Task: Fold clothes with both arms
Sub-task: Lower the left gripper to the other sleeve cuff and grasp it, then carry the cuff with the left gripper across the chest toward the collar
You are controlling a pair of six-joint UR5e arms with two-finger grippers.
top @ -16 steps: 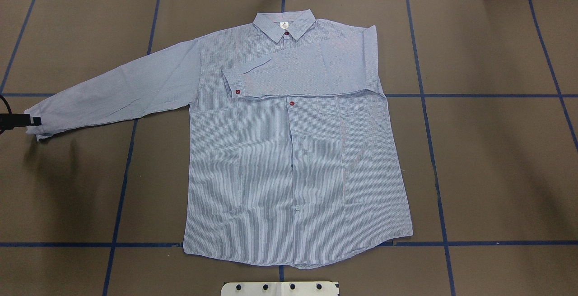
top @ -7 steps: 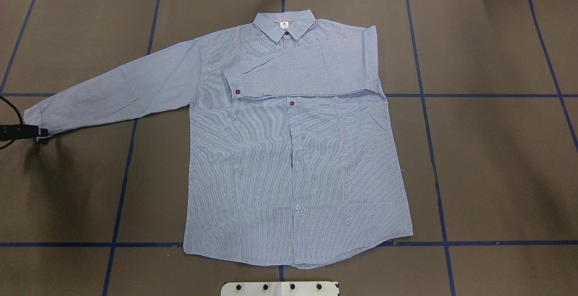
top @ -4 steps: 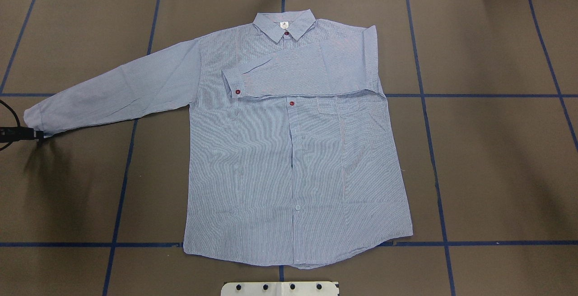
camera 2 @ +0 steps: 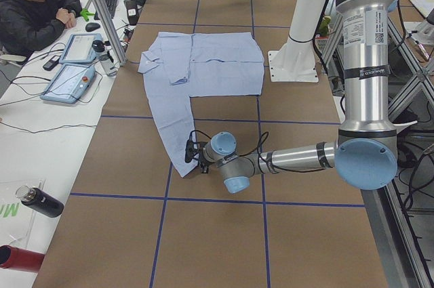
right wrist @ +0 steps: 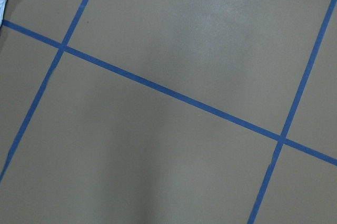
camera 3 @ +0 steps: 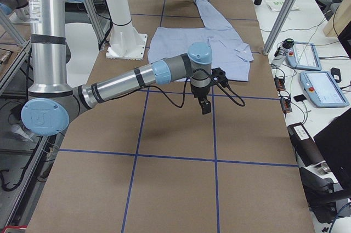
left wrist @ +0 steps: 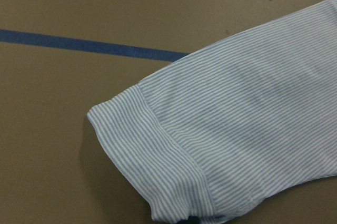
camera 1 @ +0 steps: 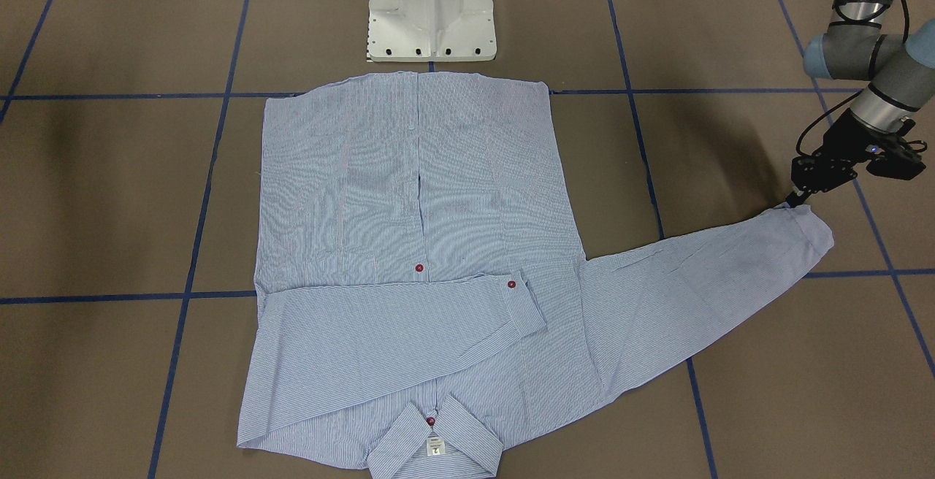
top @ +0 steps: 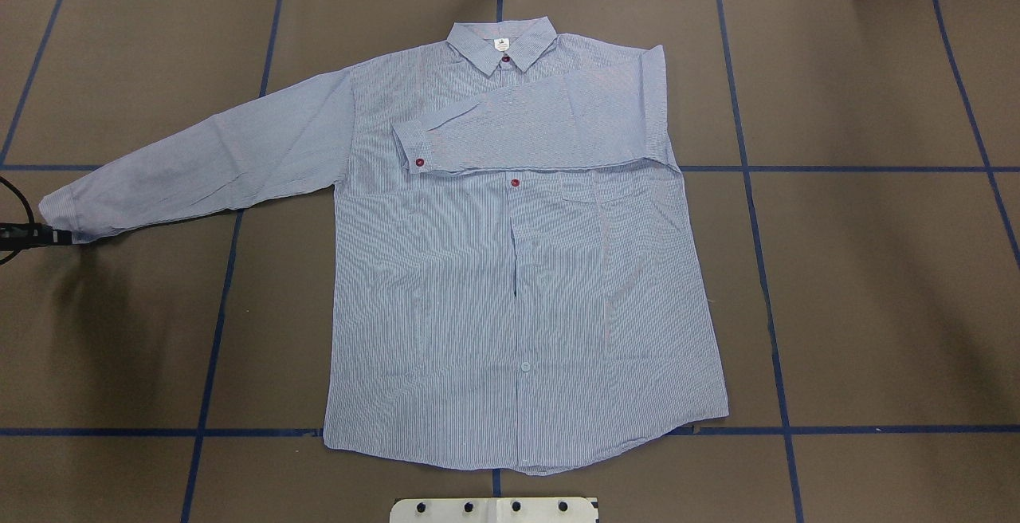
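The shirt (top: 478,284) was thin, lightly creased cloth, the table cover (top: 876,308) matt and smooth, the left arm (camera 2: 363,98) satin grey metal.

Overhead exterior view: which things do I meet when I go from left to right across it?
black left gripper → cuff of the light blue striped shirt's outstretched sleeve → folded sleeve's cuff with a dark red button → collar with a white label → chest pocket

We've got one cam overhead behind the base (top: 494,509), one across facing it, one at each end of the table (camera 2: 203,234), two close-up wrist cams. Wide ones share the shirt (top: 518,268), collar (top: 502,43) at 12 o'clock overhead.
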